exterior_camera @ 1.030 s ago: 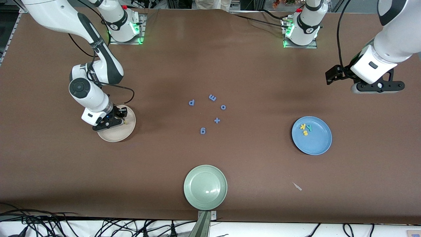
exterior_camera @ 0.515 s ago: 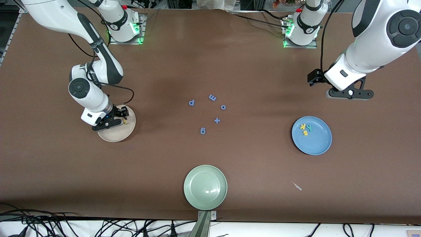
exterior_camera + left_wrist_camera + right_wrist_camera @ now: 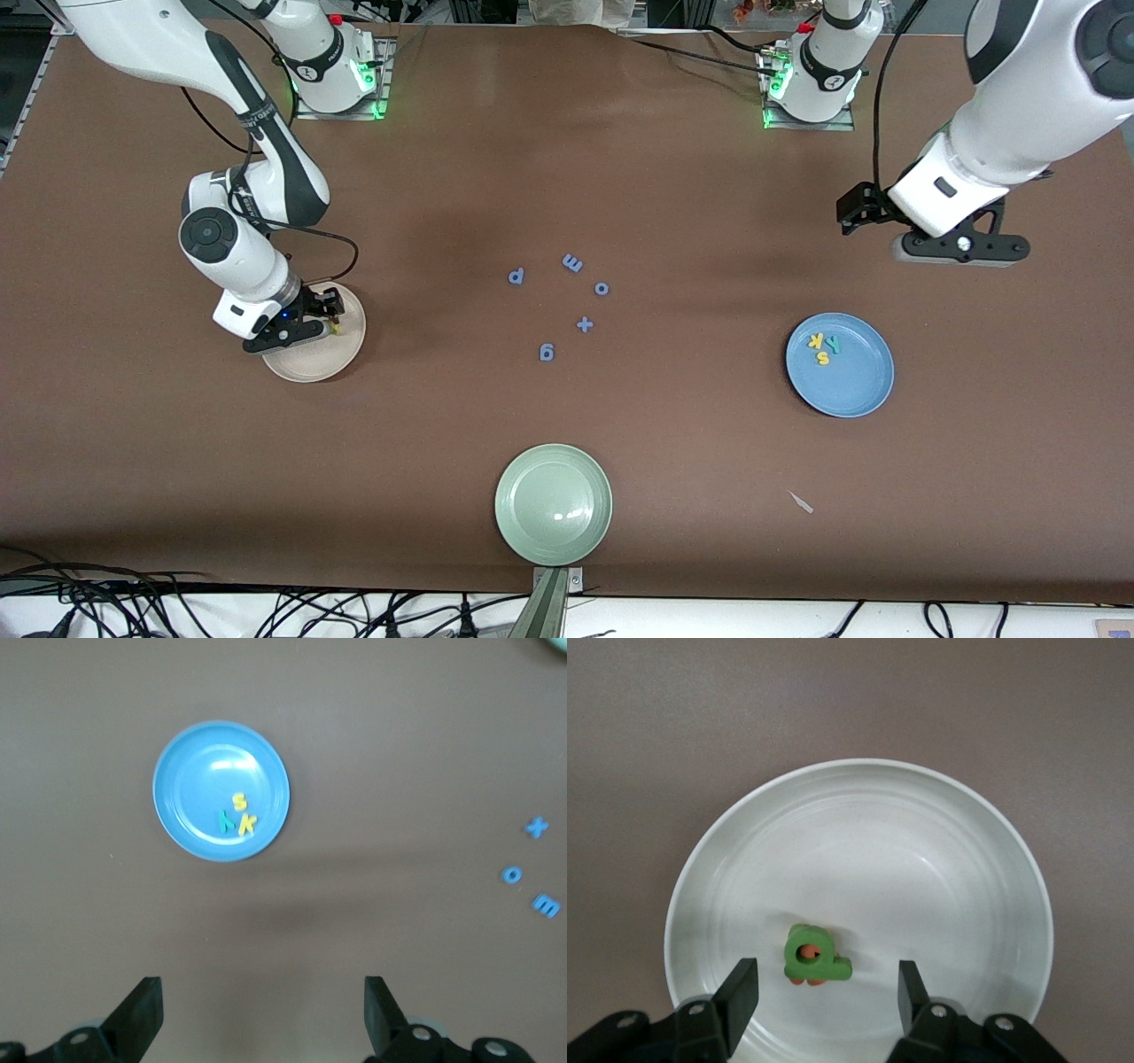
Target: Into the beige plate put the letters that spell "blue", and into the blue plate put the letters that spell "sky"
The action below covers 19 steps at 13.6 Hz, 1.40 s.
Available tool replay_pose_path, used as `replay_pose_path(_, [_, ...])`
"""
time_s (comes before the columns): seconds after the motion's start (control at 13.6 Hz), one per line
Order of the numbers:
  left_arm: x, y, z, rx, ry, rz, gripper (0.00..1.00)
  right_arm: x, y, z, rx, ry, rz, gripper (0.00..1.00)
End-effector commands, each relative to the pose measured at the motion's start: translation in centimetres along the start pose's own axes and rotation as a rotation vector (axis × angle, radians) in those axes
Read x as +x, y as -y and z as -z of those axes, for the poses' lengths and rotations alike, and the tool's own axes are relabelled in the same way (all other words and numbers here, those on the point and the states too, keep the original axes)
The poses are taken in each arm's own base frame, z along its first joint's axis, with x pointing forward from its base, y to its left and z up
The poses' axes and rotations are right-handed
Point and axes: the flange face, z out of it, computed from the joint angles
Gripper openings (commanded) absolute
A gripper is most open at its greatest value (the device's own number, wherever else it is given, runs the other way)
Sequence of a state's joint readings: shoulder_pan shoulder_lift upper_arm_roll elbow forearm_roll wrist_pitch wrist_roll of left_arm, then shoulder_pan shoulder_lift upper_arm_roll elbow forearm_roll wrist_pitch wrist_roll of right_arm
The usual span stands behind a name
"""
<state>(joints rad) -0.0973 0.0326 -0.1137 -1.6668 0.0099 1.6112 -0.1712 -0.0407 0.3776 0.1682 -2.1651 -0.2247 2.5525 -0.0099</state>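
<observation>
The beige plate point(image 3: 319, 363) lies toward the right arm's end of the table. My right gripper point(image 3: 321, 328) hovers low over it, open, with nothing between its fingers point(image 3: 826, 976). In the right wrist view a green "b" point(image 3: 818, 957) lies in the plate point(image 3: 921, 859) on top of an orange letter point(image 3: 806, 981), mostly covered. The blue plate point(image 3: 850, 381) holds a yellow "s", a yellow "k" and a teal "y" point(image 3: 824, 347), also shown in the left wrist view point(image 3: 237, 815). My left gripper point(image 3: 961, 250) hangs open and empty point(image 3: 263, 992) over bare table.
Several all-blue letters point(image 3: 567, 301) lie scattered in the middle of the table. A pale green plate point(image 3: 554, 503) sits near the front edge. A small pale scrap point(image 3: 801, 501) lies nearer the front camera than the blue plate.
My right gripper has opened over the beige plate and risen slightly. The left arm swung toward the table's middle, then drifted back a little.
</observation>
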Motion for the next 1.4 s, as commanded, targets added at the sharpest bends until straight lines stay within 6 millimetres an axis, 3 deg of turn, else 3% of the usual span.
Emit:
replay_pose_path(0.0, [0.5, 0.8, 1.1, 0.007, -0.008, -0.006, 1.00, 0.2, -0.5, 2.3, 0.003, 0.021, -0.005, 0.72])
replay_pose_path(0.07, [1.2, 1.2, 0.1, 0.006, 0.008, -0.001, 1.00, 0.4, -0.7, 3.1, 0.002, 0.026, -0.012, 0.72])
replay_pose_path(0.22, [1.6, 1.7, 1.4, 0.003, -0.021, 0.009, 1.00, 0.5, -0.7, 3.9, 0.006, 0.030, -0.022, 0.72])
replay_pose_path(0.44, [1.7, 2.3, 1.6, -0.004, -0.023, 0.012, 1.00, 0.5, -0.6, 5.2, 0.004, 0.024, -0.027, 0.72])
replay_pose_path(0.81, [1.3, 1.8, 1.8, -0.010, -0.015, -0.043, 1.00, 0.2, -0.5, 8.1, -0.003, 0.029, -0.033, 0.72])
replay_pose_path(1.1, [0.8, 1.9, 2.9, -0.008, -0.029, -0.046, 1.00, 1.5, -0.4, 12.9, 0.022, 0.090, -0.062, 0.72])
replay_pose_path(1.32, [1.0, 2.4, 2.4, -0.003, -0.019, -0.036, 1.00, 1.5, -0.7, 17.6, 0.023, 0.112, -0.079, 0.72])
